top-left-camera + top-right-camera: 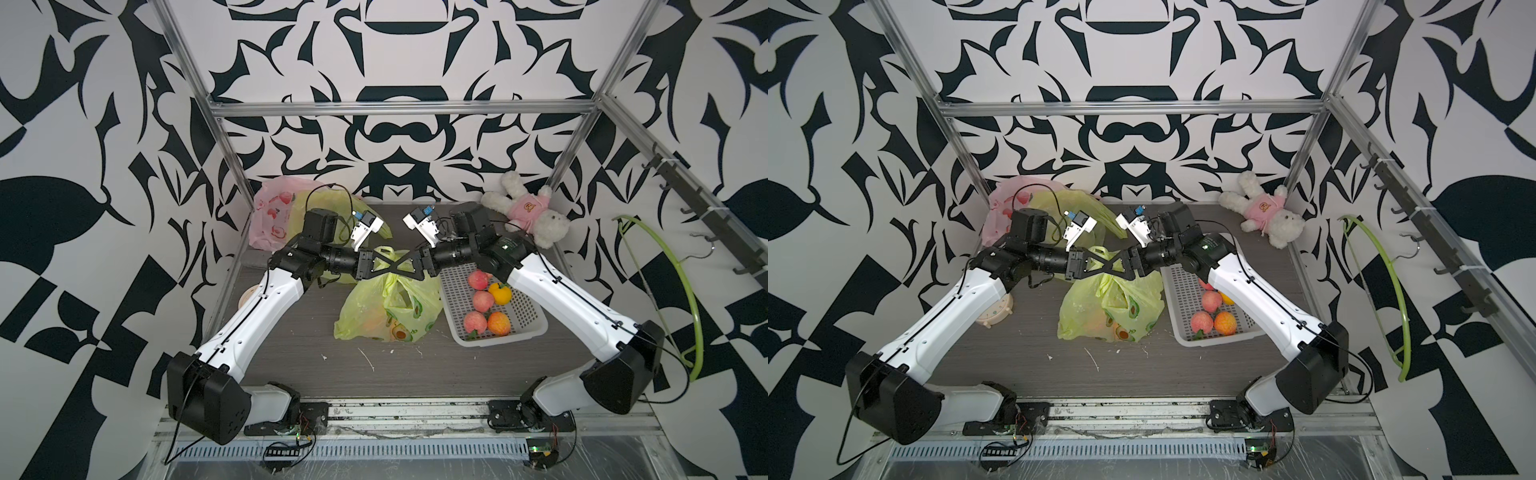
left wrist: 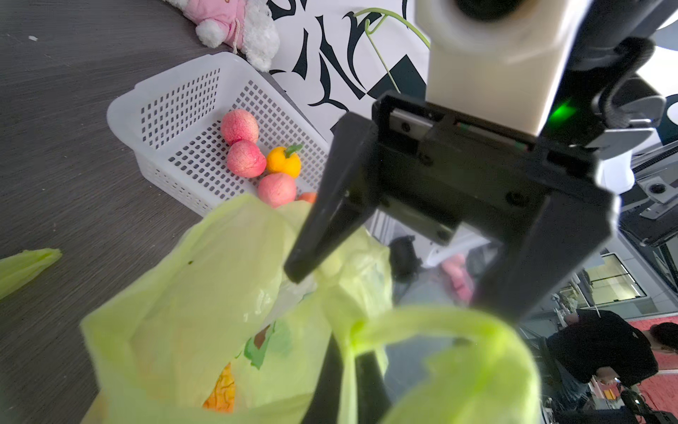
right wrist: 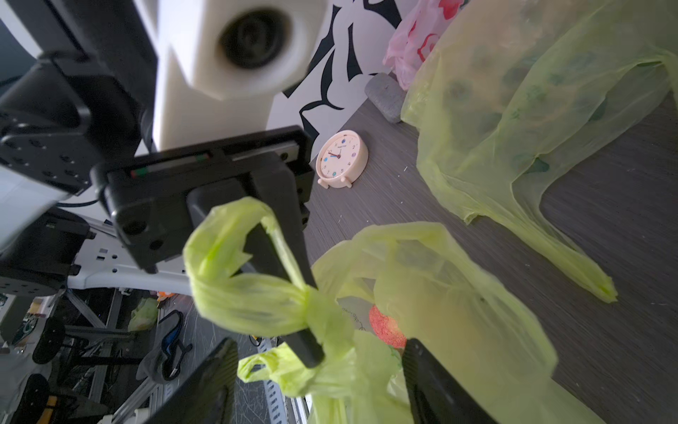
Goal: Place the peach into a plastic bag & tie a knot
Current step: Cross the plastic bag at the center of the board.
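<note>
In both top views the plastic bag sits on the worktop beside the basket, with the left gripper above it. In the left wrist view the right gripper is spread wide over the bag mouth. In the right wrist view the left gripper is pressed together, pinching the handle loop. The peach lies inside the bag.

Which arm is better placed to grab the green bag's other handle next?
Right. The right gripper is open and empty, and the loose handle appears to lie between its jaws. The left gripper is shut on the held handle.
</note>
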Controlling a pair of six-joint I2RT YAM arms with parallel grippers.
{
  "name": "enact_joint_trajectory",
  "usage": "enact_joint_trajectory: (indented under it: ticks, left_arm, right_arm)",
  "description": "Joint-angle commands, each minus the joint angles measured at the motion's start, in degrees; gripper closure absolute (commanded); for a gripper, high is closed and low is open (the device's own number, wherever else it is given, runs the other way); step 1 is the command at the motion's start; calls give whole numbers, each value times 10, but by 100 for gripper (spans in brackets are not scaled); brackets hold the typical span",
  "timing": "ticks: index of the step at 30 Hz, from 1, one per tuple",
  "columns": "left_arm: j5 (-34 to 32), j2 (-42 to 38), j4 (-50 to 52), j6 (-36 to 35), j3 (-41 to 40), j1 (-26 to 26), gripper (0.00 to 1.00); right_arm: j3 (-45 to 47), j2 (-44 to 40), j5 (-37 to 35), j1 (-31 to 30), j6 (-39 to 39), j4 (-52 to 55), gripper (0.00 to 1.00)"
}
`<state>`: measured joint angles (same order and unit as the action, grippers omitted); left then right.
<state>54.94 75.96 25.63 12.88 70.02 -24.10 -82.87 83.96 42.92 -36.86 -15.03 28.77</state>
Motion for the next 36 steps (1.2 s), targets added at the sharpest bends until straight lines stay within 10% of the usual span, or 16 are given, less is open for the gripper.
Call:
enact_joint_trajectory:
  ticks: [1, 15, 24, 29, 36]
  left_arm:
    - [15, 4, 4, -10, 8, 4, 100]
    - [-51, 13, -12, 18, 3, 9, 100]
    - [-70, -1, -13, 27, -9, 12, 100]
    - [-64, -25, -9, 29, -29, 34, 61]
    - [-55, -79, -5, 25, -67, 49, 46]
  right_arm:
    - [-10, -3, 12, -16, 23, 16, 31]
    - [-21, 32, -22, -57, 19, 34, 49]
    - [-29, 43, -47, -62, 8, 23, 86]
    - [-23, 33, -40, -47, 8, 24, 96]
    - [-20, 9, 16, -11, -5, 11, 100]
